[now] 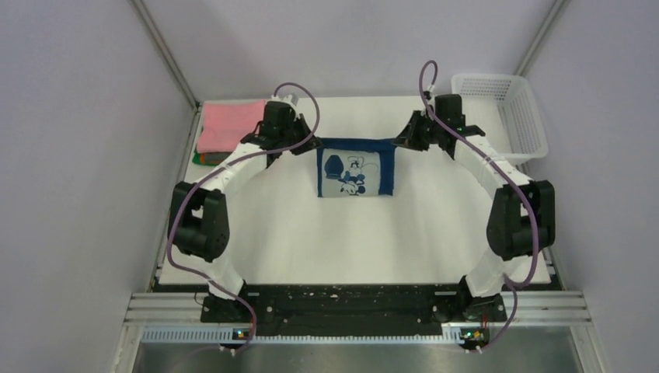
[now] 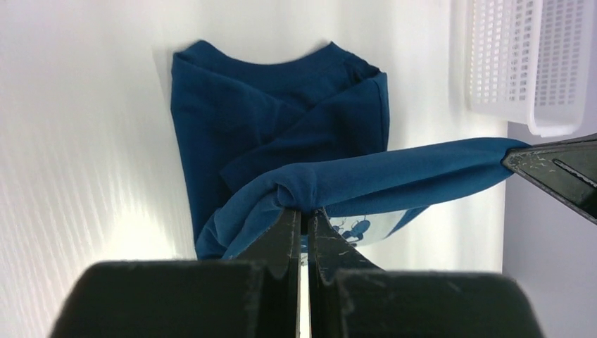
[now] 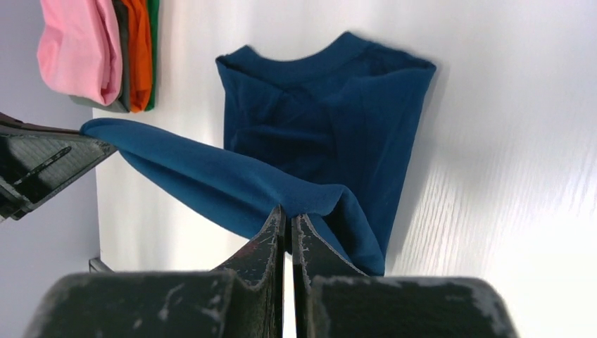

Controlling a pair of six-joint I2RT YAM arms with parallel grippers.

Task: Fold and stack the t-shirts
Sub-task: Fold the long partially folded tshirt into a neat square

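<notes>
Both grippers are clenched on the navy shirt (image 1: pixel 355 167): the left gripper (image 2: pixel 305 211) pinches one corner of its bottom edge and the right gripper (image 3: pixel 288 215) pinches the other. That bottom edge (image 2: pixel 422 165) is stretched taut left-right between them, lifted off the table (image 1: pixel 311 241). The shirt sits left of the basket (image 1: pixel 519 116), between it and the folded stack (image 1: pixel 229 124).

What matters for you is that the collar (image 3: pixel 296 67) lies flat on the table ahead of both sets of fingers, toward the basket's end of the table. The shirt's long axis runs near-far, square to the held edge. The arms are about level, one each side, so neither is nearer.

My read is that you next carry both grippers together straight toward the collar, then lower. If one leads, the fold will likely skew.

From the top camera the lifted printed panel seems to hide the collar, so I can't tell the gap left from there. Go by the wrist cameras.
</notes>
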